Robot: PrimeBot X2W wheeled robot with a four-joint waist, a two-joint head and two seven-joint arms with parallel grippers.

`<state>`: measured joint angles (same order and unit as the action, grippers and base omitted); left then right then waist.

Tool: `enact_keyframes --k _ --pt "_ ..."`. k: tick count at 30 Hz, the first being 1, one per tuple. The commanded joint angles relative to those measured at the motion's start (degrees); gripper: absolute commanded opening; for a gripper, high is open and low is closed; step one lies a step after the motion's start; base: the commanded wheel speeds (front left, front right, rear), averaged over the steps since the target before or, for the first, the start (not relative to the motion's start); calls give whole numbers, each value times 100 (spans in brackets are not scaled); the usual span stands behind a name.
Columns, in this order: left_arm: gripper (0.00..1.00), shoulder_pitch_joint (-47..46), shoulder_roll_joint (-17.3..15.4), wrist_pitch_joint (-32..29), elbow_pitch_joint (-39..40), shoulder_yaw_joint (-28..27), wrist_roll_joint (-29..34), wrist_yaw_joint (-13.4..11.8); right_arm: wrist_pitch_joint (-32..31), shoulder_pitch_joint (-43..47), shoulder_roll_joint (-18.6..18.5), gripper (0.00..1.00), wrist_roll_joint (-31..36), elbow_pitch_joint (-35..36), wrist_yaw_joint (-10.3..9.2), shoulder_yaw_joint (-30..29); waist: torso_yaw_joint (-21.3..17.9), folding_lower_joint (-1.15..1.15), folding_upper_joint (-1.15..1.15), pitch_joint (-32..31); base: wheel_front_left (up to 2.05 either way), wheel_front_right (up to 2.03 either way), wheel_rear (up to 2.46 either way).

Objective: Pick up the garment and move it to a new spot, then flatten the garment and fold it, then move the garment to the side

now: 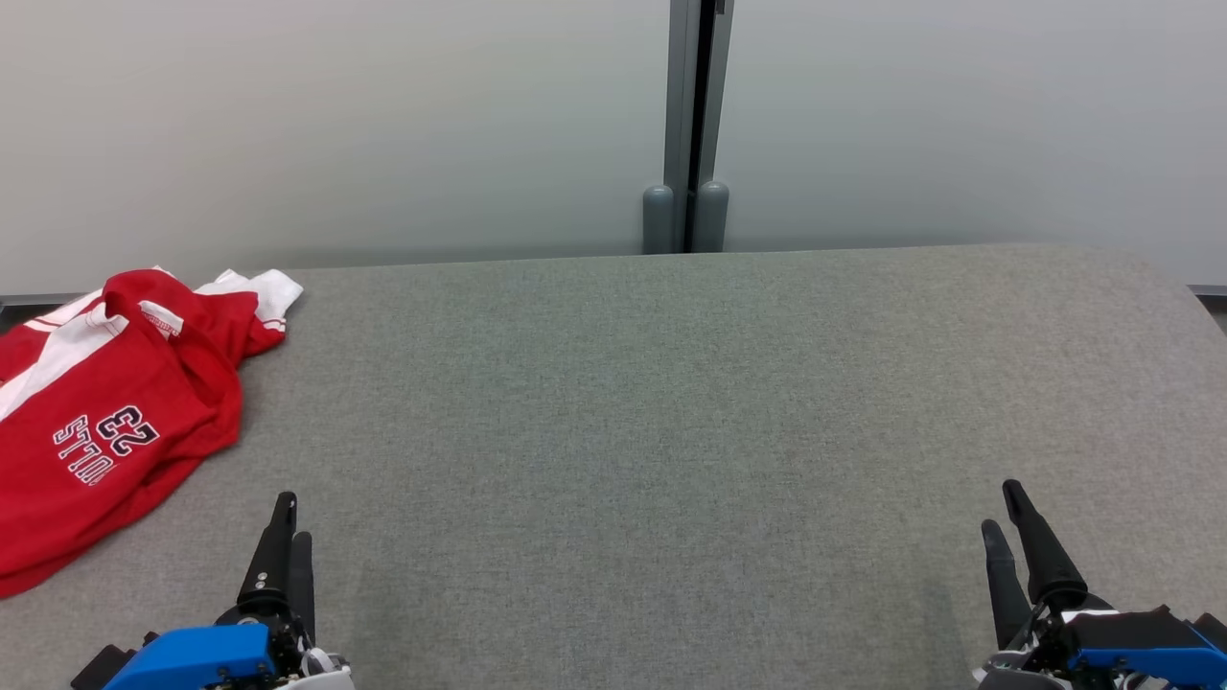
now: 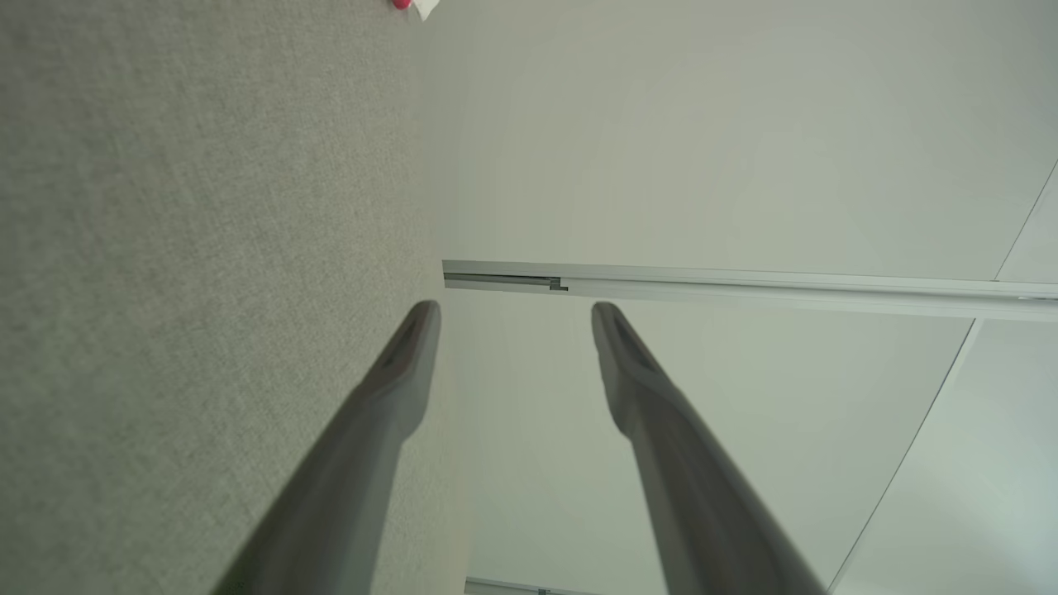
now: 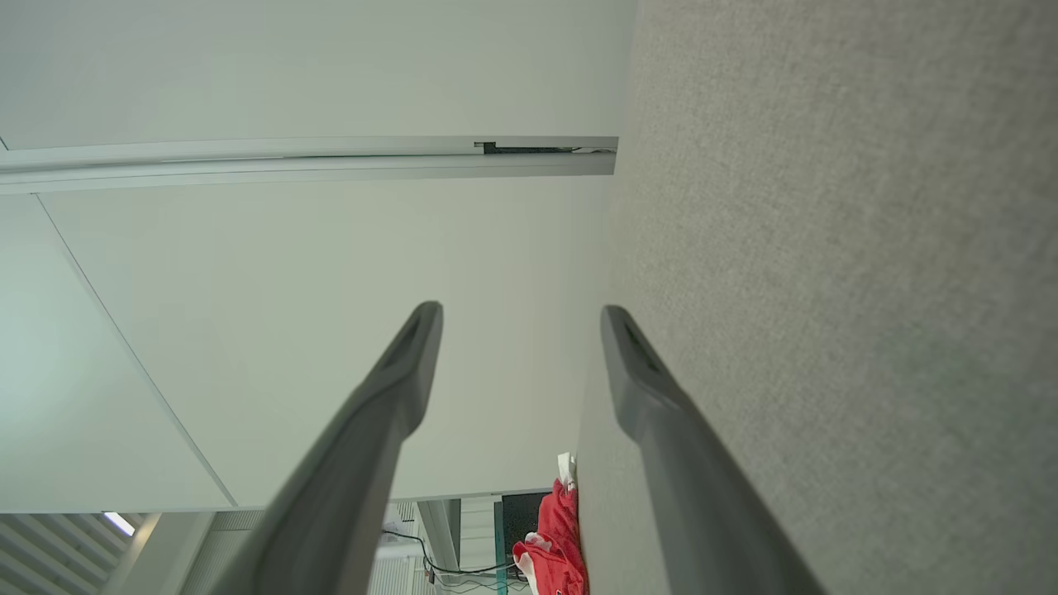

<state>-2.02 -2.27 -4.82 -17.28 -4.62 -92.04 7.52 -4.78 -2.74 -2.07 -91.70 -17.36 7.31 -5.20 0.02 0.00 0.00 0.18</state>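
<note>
Gaping empty, left end effector (image 1: pixel 292 517) and right end effector (image 1: pixel 1001 506); garment (image 1: pixel 105 412) crumpled far left.

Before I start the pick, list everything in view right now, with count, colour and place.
garment: one, red with white panels and printed lettering, crumpled on the table's left side up to its far edge, running past the head view's left edge.
table: one, grey fabric top, spanning the head view.
wall panels: two, pale grey, behind the table.
post: one, grey, between the panels.
rounded caps: two, grey, at the post's foot.
left gripper: one, dark with a blue body, lower left, jaws open, holding nothing.
right gripper: one, same colours, lower right, jaws open, holding nothing.
</note>
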Motion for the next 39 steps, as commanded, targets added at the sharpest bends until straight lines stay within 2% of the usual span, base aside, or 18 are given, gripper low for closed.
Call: enact_keyframes --k 1,8,14,28,39 --pt "100 -103 -42 71 132 61 69 -11 72 -41 -20 100 64 106 8 28 2 0 0 0 0 0 0" --pt "100 -105 -46 261 242 176 435 -66 261 -23 -28 100 500 123 10 -16 7 0 0 1 0 0 0" --pt "100 -111 -49 413 384 297 987 -169 412 2 -34 100 1230 281 11 -60 12 0 0 7 0 0 0" --pt "100 -46 -56 728 659 537 2404 -435 730 156 -47 100 3076 755 14 -45 28 0 0 7 0 0 0" --pt "100 -8 -60 945 697 712 3762 -507 945 263 -58 100 4243 903 16 28 40 0 0 2 0 0 0"
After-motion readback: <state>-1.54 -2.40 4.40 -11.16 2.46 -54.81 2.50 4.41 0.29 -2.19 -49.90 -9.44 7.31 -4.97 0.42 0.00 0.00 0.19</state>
